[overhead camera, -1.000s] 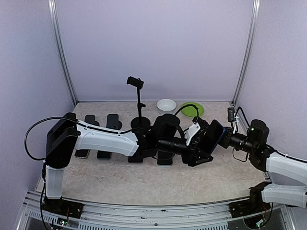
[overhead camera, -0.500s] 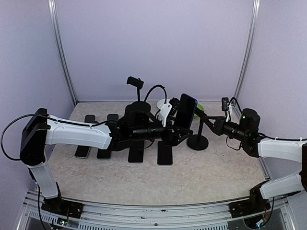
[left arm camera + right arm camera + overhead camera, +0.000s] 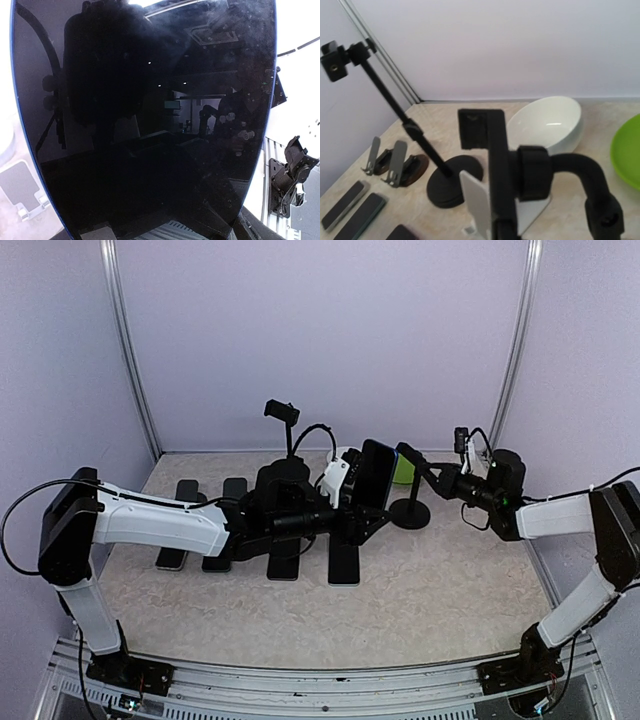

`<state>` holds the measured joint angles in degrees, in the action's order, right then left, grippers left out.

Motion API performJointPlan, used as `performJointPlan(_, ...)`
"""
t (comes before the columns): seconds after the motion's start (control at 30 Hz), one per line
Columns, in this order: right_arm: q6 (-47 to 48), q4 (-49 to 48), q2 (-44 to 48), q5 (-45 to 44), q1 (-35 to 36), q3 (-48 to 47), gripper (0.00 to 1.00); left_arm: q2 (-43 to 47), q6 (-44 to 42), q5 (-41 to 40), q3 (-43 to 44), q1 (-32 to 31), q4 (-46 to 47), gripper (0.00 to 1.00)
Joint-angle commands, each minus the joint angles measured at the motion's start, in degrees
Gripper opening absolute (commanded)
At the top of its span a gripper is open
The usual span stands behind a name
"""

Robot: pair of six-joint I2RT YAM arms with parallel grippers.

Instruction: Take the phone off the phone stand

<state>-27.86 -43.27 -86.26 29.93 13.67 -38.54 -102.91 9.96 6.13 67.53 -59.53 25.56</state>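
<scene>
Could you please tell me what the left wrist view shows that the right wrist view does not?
Only the left wrist view shows the phone, its dark screen filling the frame. Only the right wrist view shows the empty phone stand, white bowl, green plate and tall stand. Both share just a little of the table.

Top view: even, diffuse light, only faint soft shadows on the table (image 3: 420,590). Left wrist: phone (image 3: 145,125) screen fills the frame, dark with mirror-like reflections, margins blown out white. Right wrist: close-up phone stand (image 3: 497,165) is soft, bowl (image 3: 545,122) slightly blurred.
</scene>
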Motion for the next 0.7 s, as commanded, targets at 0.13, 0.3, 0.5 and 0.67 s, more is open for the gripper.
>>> performJointPlan(0.13, 1.14, -6.22, -5.53, 3.07, -1.94, -6.87, 0.0, 2.01, 0.48, -2.02, -0.64, 0.68, 4.23, 0.19)
performJointPlan(0.3, 4.23, -6.35, -8.02, 4.11, -1.95, -8.47, 0.0, 1.68, 0.55, -2.25, -0.73, 1.01, 4.6, 0.19)
performJointPlan(0.5, 6.22, -4.88, -9.14, 4.21, -1.96, -9.03, 0.19, 0.61, 1.1, -3.02, -0.12, 1.34, 3.92, 0.19)
performJointPlan(0.67, 6.35, -2.48, -6.36, 3.49, -1.9, -7.96, 0.58, -0.2, 1.54, -4.12, 0.39, 1.43, 3.38, 0.19)
